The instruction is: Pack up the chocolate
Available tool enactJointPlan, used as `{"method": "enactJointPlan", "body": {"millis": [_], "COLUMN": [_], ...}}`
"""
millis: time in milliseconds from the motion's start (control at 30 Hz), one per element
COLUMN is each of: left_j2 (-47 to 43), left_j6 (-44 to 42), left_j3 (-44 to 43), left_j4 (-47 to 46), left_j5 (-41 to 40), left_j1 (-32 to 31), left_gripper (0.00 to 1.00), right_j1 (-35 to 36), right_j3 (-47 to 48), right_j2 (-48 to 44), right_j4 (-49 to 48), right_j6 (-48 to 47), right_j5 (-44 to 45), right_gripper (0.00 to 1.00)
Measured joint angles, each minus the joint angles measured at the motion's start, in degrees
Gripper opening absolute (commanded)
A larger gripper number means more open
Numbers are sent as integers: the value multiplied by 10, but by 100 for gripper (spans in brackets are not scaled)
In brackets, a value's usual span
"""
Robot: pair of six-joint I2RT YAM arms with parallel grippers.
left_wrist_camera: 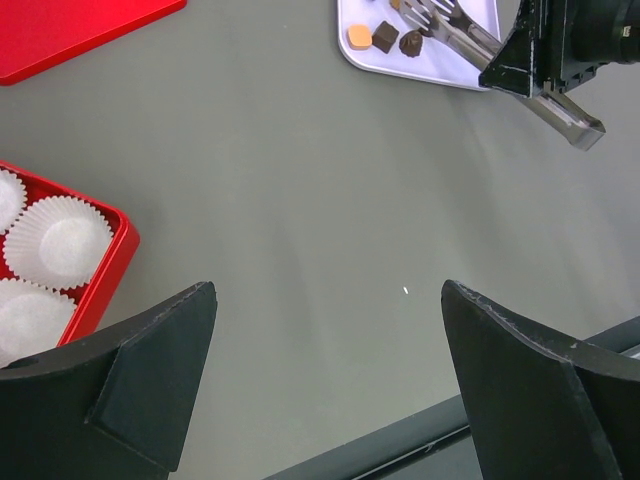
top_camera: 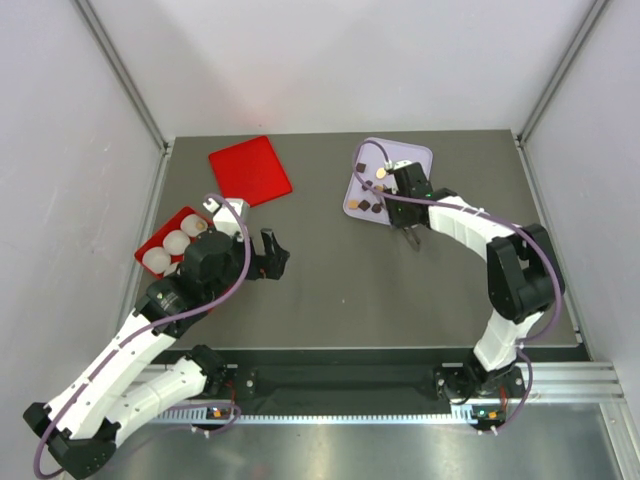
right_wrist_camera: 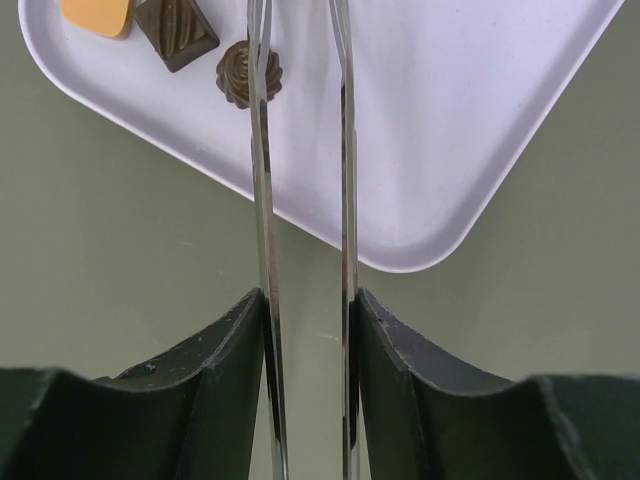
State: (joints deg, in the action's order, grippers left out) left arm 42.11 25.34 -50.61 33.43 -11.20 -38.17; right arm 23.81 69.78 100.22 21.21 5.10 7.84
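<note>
At the left edge of the grey table (top_camera: pixel 340 290) we see a red box (left_wrist_camera: pixel 118 255) holding white fluted paper cups (left_wrist_camera: pixel 62 243). Just right of the box, the left gripper (top_camera: pixel 272 250) hangs over bare table, its fingers spread wide with nothing between them. Farther back, a flat red lid (top_camera: pixel 250 171) lies on the table, apart from the box.

Right of centre sits a lavender tray (top_camera: pixel 415 158), and the chocolate (left_wrist_camera: pixel 385 36) lies on it, well apart from the box. In the right wrist view we make out three pieces near one tray corner: a tan piece (right_wrist_camera: pixel 98 12), a ridged dark square (right_wrist_camera: pixel 177 33) and a dark swirl (right_wrist_camera: pixel 240 73). Metal tongs (right_wrist_camera: pixel 262 200) reach over that part of the tray, with the swirl just beside one arm; we cannot tell whether they touch. The tong tips run out of that view. The right gripper (right_wrist_camera: pixel 305 320) is pressed against the outer sides of the tongs, pinching them.
</note>
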Motion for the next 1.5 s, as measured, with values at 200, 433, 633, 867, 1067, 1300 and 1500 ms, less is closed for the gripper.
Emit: {"method": "enactJointPlan", "body": {"millis": [200, 433, 633, 867, 1067, 1300, 1500], "left_j2": [0, 0, 0, 1, 10, 10, -9], "left_j6": [0, 0, 0, 1, -2, -3, 5], "left_j3": [0, 0, -1, -21, -87, -151, -164], "left_j4": [0, 0, 0, 4, 18, 31, 40], "left_j5": [0, 0, 0, 0, -3, -2, 2], "left_j1": [0, 0, 0, 0, 0, 0, 0], "left_gripper": [99, 99, 99, 98, 98, 98, 98], "right_j1": [0, 0, -1, -1, -1, 10, 70], "right_j3": [0, 1, 1, 10, 13, 17, 34], "right_j2": [2, 19, 29, 31, 3, -76, -85], "right_j4": [-10, -25, -30, -30, -13, -5, -45], "right_j6": [0, 0, 1, 2, 10, 47, 102], "right_j5": [0, -3, -4, -6, -14, -32, -58], "right_gripper": [40, 41, 36, 31, 27, 25, 25]}}
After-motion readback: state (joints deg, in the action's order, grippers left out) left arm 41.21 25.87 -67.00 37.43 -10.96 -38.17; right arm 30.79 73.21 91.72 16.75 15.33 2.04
